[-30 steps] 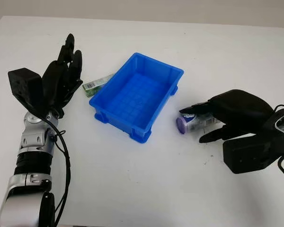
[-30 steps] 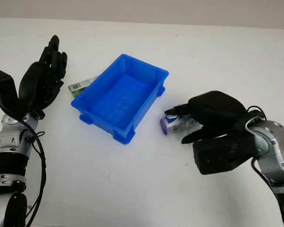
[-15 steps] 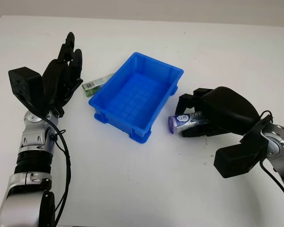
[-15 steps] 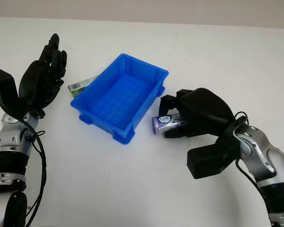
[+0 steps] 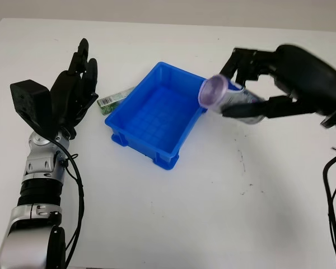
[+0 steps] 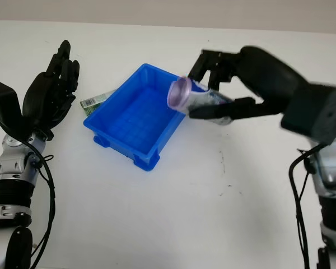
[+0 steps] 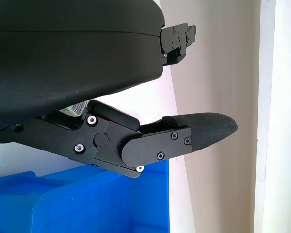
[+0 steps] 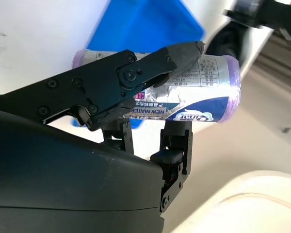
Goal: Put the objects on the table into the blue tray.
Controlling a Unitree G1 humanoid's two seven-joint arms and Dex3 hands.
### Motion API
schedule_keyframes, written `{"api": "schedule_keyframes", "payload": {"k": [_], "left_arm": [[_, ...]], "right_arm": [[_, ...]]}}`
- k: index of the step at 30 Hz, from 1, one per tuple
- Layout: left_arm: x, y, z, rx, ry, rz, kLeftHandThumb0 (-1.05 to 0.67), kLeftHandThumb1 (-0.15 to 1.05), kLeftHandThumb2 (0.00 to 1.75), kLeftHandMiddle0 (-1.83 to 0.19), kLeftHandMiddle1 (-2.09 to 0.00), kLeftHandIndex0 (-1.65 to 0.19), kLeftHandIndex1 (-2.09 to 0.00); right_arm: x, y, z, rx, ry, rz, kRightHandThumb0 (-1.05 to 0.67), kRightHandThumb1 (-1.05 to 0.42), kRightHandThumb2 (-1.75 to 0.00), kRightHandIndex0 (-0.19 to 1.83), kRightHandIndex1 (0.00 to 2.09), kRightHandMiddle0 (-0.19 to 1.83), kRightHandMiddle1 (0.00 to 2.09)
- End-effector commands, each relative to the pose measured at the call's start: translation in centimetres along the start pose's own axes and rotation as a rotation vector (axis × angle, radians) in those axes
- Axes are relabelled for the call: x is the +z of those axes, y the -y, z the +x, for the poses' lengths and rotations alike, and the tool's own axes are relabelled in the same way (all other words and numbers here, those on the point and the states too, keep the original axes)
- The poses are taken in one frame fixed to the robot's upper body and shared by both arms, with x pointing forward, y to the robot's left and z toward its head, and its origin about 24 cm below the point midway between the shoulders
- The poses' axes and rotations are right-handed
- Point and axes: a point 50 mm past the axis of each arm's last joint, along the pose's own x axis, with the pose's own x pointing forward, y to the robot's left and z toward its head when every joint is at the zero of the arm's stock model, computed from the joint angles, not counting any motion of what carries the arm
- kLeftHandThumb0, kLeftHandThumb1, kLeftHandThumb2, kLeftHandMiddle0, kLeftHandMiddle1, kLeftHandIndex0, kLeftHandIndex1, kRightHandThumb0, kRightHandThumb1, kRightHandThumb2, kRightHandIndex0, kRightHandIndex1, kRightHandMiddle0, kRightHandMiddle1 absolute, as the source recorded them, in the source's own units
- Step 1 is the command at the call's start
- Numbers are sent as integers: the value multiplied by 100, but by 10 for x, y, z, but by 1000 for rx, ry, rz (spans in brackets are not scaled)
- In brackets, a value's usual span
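Note:
My right hand point(image 5: 252, 84) is shut on a silver can with purple ends point(image 5: 221, 96), carried in the air over the right rim of the blue tray point(image 5: 159, 115). The can lies on its side with a purple end facing me; the right wrist view has the can point(image 8: 184, 94) clamped between the black fingers. The tray's inside is bare. A green and white box point(image 5: 115, 100) lies on the table against the tray's left wall. My left hand point(image 5: 73, 89) is open, raised upright just left of that box, and its fingers point(image 7: 199, 131) appear above the tray wall point(image 7: 87, 204).
The white table point(image 5: 213, 213) spreads around the tray, with a few small dark specks on its right part. Its far edge runs along the top of the picture.
My right hand closed on the can lying right of the tray, lifted it off the table and carried it up and back over the tray's right rim. The left hand stayed put.

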Motion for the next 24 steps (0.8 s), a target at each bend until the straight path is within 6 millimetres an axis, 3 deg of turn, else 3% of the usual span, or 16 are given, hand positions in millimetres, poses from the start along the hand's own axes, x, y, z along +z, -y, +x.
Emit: {"api": "schedule_keyframes", "payload": {"k": [1, 5, 10, 14, 20, 24], "left_arm": [[-2, 2, -3, -3, 2, -4, -77, 105, 64, 19, 0, 19, 0], [-5, 3, -4, 4, -6, -6, -78, 105, 62, 19, 0, 19, 0], [-6, 7, -3, 20, 0, -23, -78, 105, 61, 19, 0, 19, 0], [-9, 11, -2, 37, 2, -44, -79, 105, 59, 19, -1, 19, 0], [-11, 14, -3, 42, 8, -70, -77, 105, 59, 19, 0, 19, 0], [-12, 13, -4, 36, 6, -70, -78, 105, 60, 19, 0, 19, 0]], "right_arm": [[7, 7, 4, -34, 43, 5, -44, -105, -17, 117, 209, 105, 209], [1, 1, 20, -114, 52, 5, -41, -105, -20, 125, 209, 109, 209], [-15, -15, 46, -246, 70, -218, -44, -105, -29, 133, 209, 111, 209], [-22, -29, 70, -281, 154, -315, -37, -105, -27, 122, 209, 98, 209], [-26, -49, 107, -294, 223, -408, -43, -105, -25, 116, 209, 81, 209], [-27, -61, 118, -273, 254, -435, -46, -105, -26, 114, 209, 74, 209]]}}
